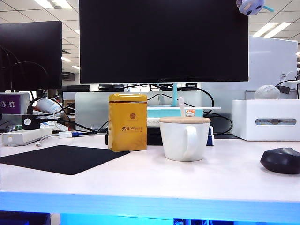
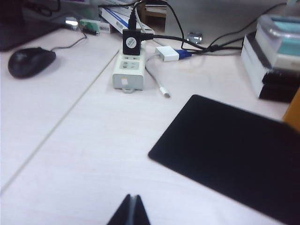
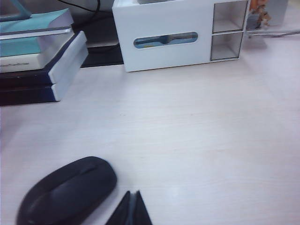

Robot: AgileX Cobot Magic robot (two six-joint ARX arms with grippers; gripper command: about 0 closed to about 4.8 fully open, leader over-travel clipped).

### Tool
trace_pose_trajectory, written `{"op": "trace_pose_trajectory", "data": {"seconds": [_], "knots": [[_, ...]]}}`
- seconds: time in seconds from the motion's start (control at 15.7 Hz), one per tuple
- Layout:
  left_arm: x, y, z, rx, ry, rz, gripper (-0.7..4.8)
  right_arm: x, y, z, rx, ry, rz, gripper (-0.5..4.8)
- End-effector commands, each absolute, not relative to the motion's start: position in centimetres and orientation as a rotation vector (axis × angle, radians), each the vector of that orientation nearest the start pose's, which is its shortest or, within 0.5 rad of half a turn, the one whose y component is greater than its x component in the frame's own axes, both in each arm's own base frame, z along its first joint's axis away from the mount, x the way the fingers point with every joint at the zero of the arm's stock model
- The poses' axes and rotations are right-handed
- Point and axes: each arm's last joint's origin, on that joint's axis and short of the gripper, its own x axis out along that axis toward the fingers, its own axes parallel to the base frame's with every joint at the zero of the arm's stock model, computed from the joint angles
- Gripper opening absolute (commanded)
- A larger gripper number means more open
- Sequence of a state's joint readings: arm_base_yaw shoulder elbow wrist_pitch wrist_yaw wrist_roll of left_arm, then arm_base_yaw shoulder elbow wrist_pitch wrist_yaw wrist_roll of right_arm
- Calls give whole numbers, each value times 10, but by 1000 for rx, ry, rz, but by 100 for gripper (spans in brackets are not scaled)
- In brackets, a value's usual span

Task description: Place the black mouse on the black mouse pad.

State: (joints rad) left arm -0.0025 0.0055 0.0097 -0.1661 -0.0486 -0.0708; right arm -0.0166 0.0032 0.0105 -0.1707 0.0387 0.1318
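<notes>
The black mouse point(image 1: 281, 160) lies on the white desk at the far right of the exterior view. The right wrist view shows it point(image 3: 68, 190) to the left of my right gripper point(image 3: 132, 193), which is shut and empty, well above the desk. The black mouse pad point(image 1: 61, 158) lies flat at the left of the desk with nothing on it. My left gripper point(image 2: 132, 197) is shut and empty above bare desk, short of the pad's point(image 2: 234, 154) near corner. Neither gripper shows in the exterior view.
A yellow tin point(image 1: 127, 122) and a white mug point(image 1: 184, 138) stand between pad and mouse. Behind are a white box point(image 1: 266, 119), stacked books point(image 3: 37, 61), a monitor point(image 1: 163, 41), and a power strip point(image 2: 128, 70) with cables. A corded dark mouse point(image 2: 30, 62) lies beyond a desk seam.
</notes>
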Motion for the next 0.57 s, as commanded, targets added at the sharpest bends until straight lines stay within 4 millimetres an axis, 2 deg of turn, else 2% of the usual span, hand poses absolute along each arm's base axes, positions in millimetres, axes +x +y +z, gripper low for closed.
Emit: {"op": "trace_pose_trajectory", "data": {"seconds": [0.06, 0.38, 0.45, 0.51, 0.57], "knots": [[93, 2, 171, -124, 96, 67, -5, 92, -2, 172, 262, 96, -52, -1], [85, 4, 243, -133, -49, 152, -5, 75, -2, 240, 284, -20, -39, -2], [90, 4, 263, -131, -58, 147, -5, 74, -2, 257, 282, -45, -44, -2], [94, 4, 273, -128, -53, 147, -5, 75, -2, 265, 279, -52, -47, -2], [108, 3, 300, -92, -29, 113, -5, 77, -3, 287, 257, -58, -62, -2]]}}
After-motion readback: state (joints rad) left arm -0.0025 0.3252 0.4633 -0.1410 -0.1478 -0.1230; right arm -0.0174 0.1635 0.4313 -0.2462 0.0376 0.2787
